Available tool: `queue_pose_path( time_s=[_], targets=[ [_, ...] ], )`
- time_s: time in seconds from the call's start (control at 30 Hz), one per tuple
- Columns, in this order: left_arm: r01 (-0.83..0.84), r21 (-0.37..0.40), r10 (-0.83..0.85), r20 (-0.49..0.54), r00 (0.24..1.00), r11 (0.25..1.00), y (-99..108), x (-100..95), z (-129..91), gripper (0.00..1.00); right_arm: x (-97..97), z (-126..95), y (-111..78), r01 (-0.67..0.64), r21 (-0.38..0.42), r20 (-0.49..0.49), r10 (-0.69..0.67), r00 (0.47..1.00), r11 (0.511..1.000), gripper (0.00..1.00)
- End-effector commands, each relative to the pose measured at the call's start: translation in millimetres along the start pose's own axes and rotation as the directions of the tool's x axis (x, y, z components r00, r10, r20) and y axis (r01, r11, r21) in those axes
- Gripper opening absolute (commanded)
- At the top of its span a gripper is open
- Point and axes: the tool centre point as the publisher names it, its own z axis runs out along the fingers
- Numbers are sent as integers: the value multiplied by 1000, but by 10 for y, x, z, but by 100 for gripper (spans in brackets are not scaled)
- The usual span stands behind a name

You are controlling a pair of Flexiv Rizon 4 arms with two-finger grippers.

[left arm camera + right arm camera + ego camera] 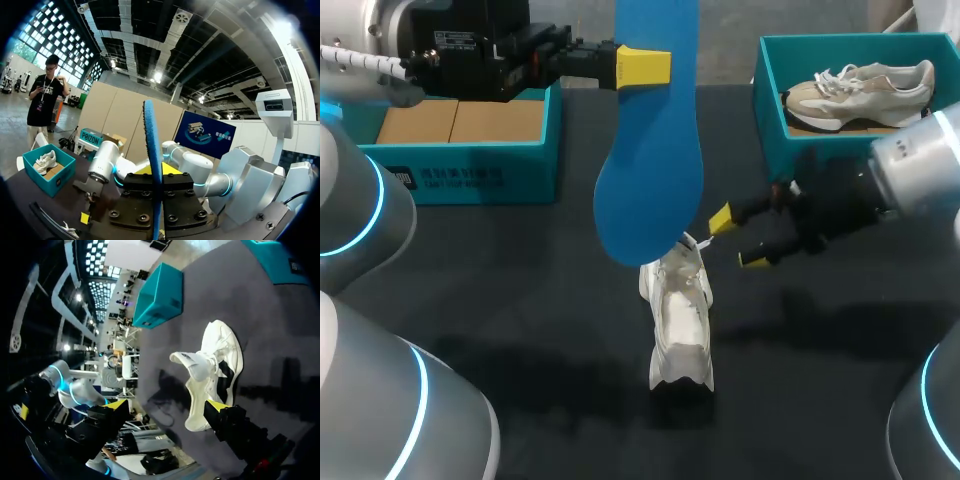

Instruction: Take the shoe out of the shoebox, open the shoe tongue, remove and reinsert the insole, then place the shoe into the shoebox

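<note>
The blue insole (650, 160) hangs high, pinched at 1 end by the left hand (642, 66). Below it the white shoe (680, 320) stands on the bench (520, 300), tongue (192, 362) raised, with the right hand (736, 240) spread wide beside it. Removal looks done; reinsertion calls for lowering the insole toe-first into the opening.

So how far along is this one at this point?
Done: the white shoe stands on the table, and the blue insole is out, held up by the left gripper. In hand: the right gripper sits open by the tongue. Left: reinserting the insole and boxing the shoe.
</note>
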Motion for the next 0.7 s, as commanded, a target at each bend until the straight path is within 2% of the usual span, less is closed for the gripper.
queue_pose_path(
  time_s=[0.03,0.3,0.7],
  targets=[
    [0,0,0,-1,1000,1000,7,0,-3,0,65,-135,-31,-22,-13,-24,22,999,1000,100],
    [0,0,0,-1,1000,1000,7,0,-3,0,187,-254,64,-84,-20,-116,82,990,996,100],
    [0,0,0,-1,1000,1000,7,0,-3,0,279,-382,145,-100,-68,-260,79,962,993,100]
  ],
)
